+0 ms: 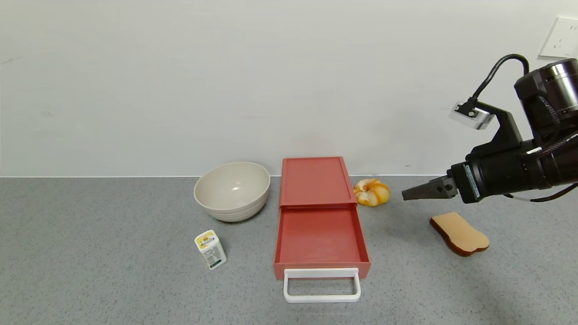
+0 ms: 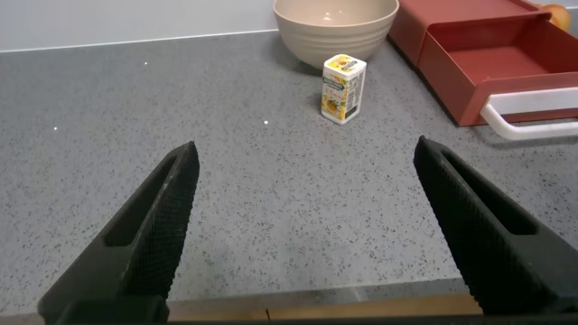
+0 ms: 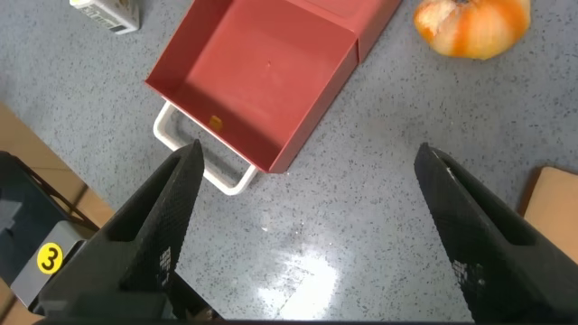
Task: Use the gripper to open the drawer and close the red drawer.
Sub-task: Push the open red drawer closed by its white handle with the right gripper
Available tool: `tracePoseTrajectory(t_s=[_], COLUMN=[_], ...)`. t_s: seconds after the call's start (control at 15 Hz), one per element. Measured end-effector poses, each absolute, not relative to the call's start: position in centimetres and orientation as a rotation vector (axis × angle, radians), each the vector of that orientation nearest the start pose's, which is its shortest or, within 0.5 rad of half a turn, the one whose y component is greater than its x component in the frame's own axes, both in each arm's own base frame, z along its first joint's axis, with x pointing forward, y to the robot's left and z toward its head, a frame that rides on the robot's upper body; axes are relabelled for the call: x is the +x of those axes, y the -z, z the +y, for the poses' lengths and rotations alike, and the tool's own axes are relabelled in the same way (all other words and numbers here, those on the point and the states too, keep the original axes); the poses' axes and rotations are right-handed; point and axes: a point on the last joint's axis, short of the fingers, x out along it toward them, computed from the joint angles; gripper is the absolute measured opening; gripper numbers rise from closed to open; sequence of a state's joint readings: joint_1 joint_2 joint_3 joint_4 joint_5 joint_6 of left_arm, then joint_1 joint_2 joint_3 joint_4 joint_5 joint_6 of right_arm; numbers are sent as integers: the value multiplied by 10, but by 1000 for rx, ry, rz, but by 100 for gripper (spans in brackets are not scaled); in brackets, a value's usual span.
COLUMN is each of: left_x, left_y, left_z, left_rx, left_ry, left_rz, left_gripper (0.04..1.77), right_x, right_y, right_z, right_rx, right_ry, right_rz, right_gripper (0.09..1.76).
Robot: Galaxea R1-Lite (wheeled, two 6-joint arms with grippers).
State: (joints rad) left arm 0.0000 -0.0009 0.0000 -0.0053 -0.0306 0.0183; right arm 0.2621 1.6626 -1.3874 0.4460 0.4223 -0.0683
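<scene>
The red drawer (image 1: 319, 234) stands pulled out toward me from its flat salmon-red unit (image 1: 314, 180) at the middle of the grey counter. Its tray is empty and its white loop handle (image 1: 322, 285) lies at the front. My right gripper (image 1: 407, 194) hovers open and empty above the counter, to the right of the drawer and apart from it. The right wrist view shows its wide-apart fingers (image 3: 309, 153) over bare counter, with the tray (image 3: 262, 77) and handle (image 3: 203, 162) beyond. My left gripper (image 2: 305, 144) is open and empty, well above the counter's front left, out of the head view.
A beige bowl (image 1: 232, 189) sits left of the unit, with a small yellow-and-white carton (image 1: 210, 249) in front of it. An orange pumpkin-like object (image 1: 371, 192) lies right of the unit. A toast slice (image 1: 459, 233) lies below the right gripper. The white wall is close behind.
</scene>
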Motion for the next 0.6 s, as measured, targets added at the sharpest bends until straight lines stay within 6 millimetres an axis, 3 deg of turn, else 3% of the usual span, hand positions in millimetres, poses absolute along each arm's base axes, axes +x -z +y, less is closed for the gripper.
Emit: tracePoseTrajectory(t_s=[0.6], left_x=[-23], left_y=[-76], left_z=[-1], left_rx=[18], left_ry=[31], left_rz=[-7], left_gripper=[172], right_x=[274], right_y=[-258], right_z=[84], right_rx=[-3], right_ry=[-682], right_rz=[712], right_gripper=[171])
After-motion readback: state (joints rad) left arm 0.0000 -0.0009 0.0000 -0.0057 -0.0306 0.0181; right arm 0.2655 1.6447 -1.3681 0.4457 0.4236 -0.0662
